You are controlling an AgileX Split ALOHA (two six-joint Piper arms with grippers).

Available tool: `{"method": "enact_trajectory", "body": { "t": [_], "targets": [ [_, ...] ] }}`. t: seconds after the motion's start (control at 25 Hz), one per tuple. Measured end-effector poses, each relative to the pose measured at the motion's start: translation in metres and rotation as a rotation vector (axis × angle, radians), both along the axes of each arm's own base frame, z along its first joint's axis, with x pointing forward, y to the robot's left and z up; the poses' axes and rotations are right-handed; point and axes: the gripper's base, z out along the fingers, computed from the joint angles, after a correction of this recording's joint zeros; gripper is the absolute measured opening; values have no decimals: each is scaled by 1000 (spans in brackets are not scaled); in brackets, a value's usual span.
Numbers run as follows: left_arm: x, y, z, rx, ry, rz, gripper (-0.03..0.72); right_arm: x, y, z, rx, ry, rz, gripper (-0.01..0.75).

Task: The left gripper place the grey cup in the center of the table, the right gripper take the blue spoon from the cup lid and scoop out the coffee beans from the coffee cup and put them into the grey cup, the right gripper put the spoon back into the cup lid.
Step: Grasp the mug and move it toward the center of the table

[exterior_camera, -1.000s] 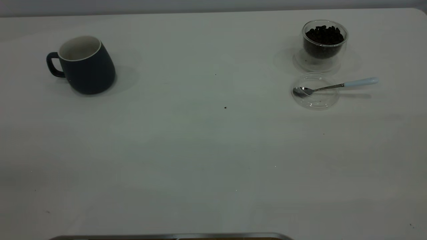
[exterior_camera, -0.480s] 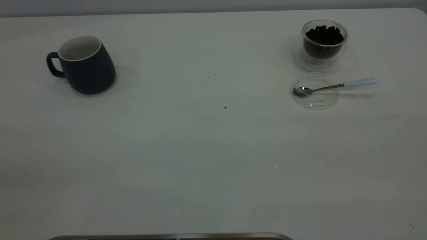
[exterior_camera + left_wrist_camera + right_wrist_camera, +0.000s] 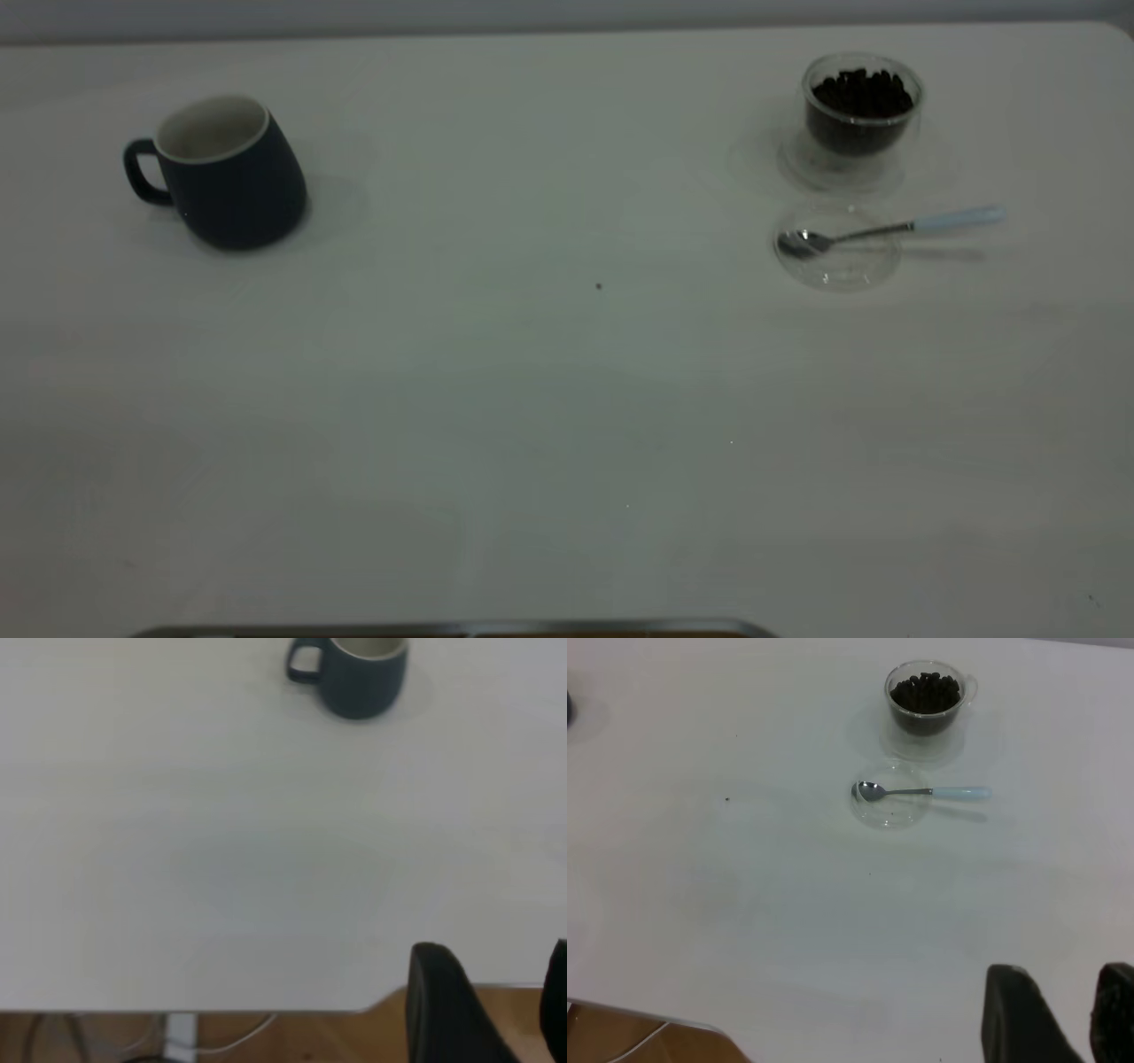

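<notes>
The grey cup (image 3: 226, 173) stands upright at the table's (image 3: 532, 399) far left, handle to the left; it also shows in the left wrist view (image 3: 354, 673). The coffee cup (image 3: 861, 111) with the coffee beans (image 3: 861, 91) stands at the far right. Just in front of it lies the cup lid (image 3: 837, 257) with the blue spoon (image 3: 886, 230), bowl in the lid and handle pointing right. My left gripper (image 3: 500, 997) is open and empty over the table's near edge, far from the grey cup. My right gripper (image 3: 1067, 1010) is open and empty, well short of the lid (image 3: 890, 806).
A few dark specks, one near the table's middle (image 3: 599, 286). A grey metal rim (image 3: 461, 629) runs along the near edge. Wood floor and cables (image 3: 221, 1041) show below the table edge.
</notes>
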Motion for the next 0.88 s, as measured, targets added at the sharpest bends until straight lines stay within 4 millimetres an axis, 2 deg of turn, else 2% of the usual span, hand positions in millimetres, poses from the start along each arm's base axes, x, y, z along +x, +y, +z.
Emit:
{"method": "enact_trajectory", "body": {
  "t": [0.12, 0.2, 0.32, 0.44, 0.6, 0.88],
  "targets": [
    [20, 5, 25, 56, 27, 41, 337, 0, 0, 0, 0, 0, 0, 240],
    [45, 6, 41, 68, 11, 46, 337, 0, 0, 0, 0, 0, 0, 240],
    [86, 4, 54, 72, 3, 35, 371, 0, 0, 0, 0, 0, 0, 240],
    [128, 2, 51, 78, 65, 24, 446, 0, 0, 0, 0, 0, 0, 240],
    [185, -1, 36, 75, 182, 24, 532, 0, 0, 0, 0, 0, 0, 240],
    [288, 3, 2, 201, 364, 9, 555, 0, 0, 0, 0, 0, 0, 240]
  ]
}}
